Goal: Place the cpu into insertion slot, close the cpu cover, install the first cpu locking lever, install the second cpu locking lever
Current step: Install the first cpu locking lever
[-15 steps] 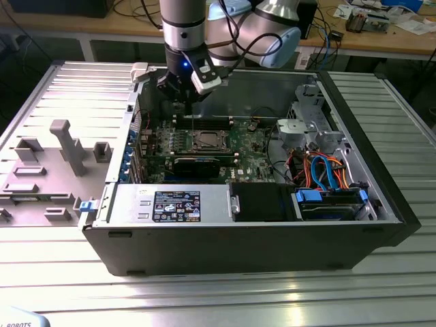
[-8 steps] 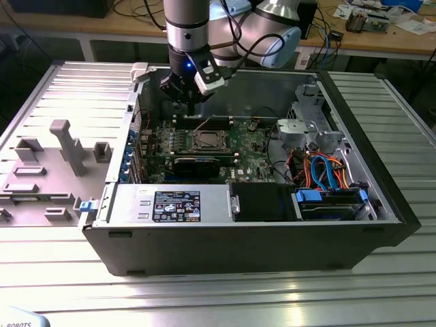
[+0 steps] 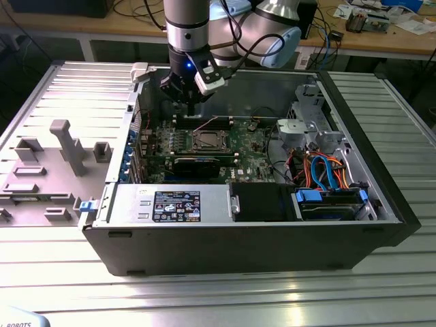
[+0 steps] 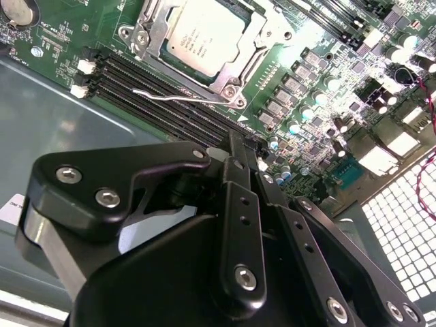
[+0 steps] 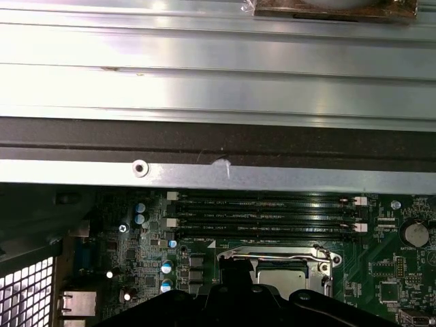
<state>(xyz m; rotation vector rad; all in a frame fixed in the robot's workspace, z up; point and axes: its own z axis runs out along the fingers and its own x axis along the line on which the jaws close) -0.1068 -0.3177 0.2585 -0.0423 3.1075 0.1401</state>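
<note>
The cpu (image 4: 204,37) lies flat in the insertion slot (image 4: 235,90) on the green motherboard, its silver top showing. The cpu cover (image 4: 153,33) is down around it as a metal frame. A thin wire locking lever (image 4: 176,95) runs along the socket's side next to the memory slots, and in the exterior view it angles upward (image 3: 206,125). My gripper (image 4: 237,144) hangs above the board beside the socket (image 3: 208,142), between it and the case's far wall, shut with nothing in it. In the first wrist view the cpu (image 5: 286,278) sits just past the gripper's black body.
Black memory slots (image 5: 262,212) lie between the socket and the case wall (image 5: 218,174). A long black expansion card (image 3: 197,165), the power supply (image 3: 170,203) and a drive bay with blue and orange cables (image 3: 327,174) fill the case. A grey fixture (image 3: 65,146) stands at the exterior view's left.
</note>
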